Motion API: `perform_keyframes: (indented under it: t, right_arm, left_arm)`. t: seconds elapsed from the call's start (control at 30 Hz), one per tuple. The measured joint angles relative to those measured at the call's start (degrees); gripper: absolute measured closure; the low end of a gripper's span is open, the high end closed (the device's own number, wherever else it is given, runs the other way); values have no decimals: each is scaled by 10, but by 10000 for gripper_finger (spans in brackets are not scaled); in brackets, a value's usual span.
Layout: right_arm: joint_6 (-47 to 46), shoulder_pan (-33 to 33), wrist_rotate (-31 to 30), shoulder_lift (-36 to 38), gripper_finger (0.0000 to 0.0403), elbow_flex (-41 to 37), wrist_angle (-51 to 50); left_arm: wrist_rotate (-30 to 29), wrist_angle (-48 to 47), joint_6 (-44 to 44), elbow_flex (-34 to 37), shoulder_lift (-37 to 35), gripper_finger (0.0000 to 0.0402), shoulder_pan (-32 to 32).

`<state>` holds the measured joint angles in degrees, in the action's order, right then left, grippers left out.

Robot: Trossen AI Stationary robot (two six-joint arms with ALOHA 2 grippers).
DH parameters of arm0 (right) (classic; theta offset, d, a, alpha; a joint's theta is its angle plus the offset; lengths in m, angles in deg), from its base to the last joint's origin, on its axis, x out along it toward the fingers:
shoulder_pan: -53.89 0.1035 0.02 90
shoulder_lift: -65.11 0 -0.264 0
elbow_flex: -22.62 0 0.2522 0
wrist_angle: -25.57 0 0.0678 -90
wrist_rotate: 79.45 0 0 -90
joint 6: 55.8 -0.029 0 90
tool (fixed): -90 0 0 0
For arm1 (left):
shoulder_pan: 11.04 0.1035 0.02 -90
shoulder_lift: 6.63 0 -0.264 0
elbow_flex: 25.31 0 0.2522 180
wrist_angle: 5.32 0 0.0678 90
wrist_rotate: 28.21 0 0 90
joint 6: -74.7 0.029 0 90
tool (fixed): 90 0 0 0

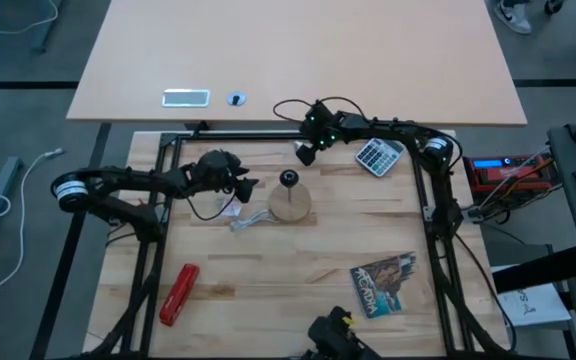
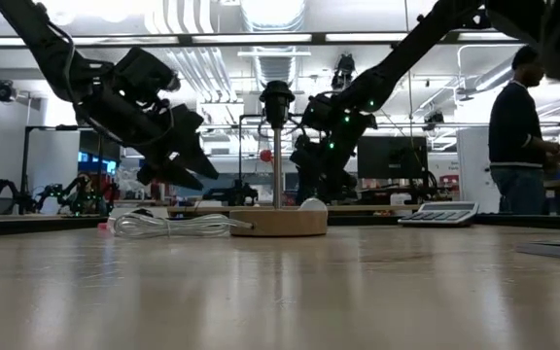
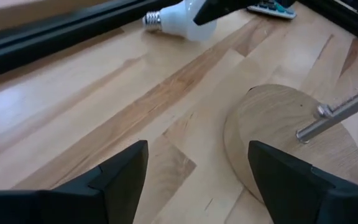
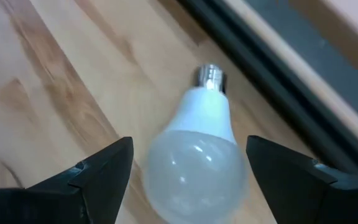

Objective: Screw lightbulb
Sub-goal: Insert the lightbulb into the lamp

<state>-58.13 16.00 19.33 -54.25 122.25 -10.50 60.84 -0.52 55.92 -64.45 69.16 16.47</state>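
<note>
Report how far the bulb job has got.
Nothing is done yet: the lightbulb lies on the table, and the socket on the wooden base is empty. The right gripper is open around the bulb; the left gripper waits open by the base. Left: grasp, lift, screw in.

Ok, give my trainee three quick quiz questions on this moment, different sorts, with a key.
1. True or false: the bulb is already screwed into the socket.
2. Which gripper is poised over the bulb? A) left gripper B) right gripper C) neither
3. Fill in: the bulb lies on its ____ on the table, its screw base toward the black frame rail.

Key
1. False. It lies on the table, apart from the wooden base.
2. B. Its open fingers straddle the bulb without gripping it; the left gripper hangs open beside the wooden base.
3. side
</note>
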Motion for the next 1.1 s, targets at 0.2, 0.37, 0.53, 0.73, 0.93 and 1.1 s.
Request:
perform_keyframes:
  t: [0.2,0.37,0.53,0.73,0.93,1.1]
  right_arm:
    - [10,0,-17,-39,103,0,0]
    - [19,3,-40,-43,119,1,3]
    - [18,2,-38,-41,130,0,4]
    - [11,3,-40,-41,129,0,5]
    - [8,3,-41,-39,148,0,3]
    - [-8,4,-43,-19,154,-2,-4]
  left_arm:
    - [0,27,-7,11,0,121,0]
    - [0,35,-14,17,0,118,-1]
    - [0,40,-15,22,0,127,-2]
    - [0,51,-17,31,0,134,-2]
    - [0,51,-23,42,0,128,-2]
    - [-1,56,-52,54,0,124,-2]
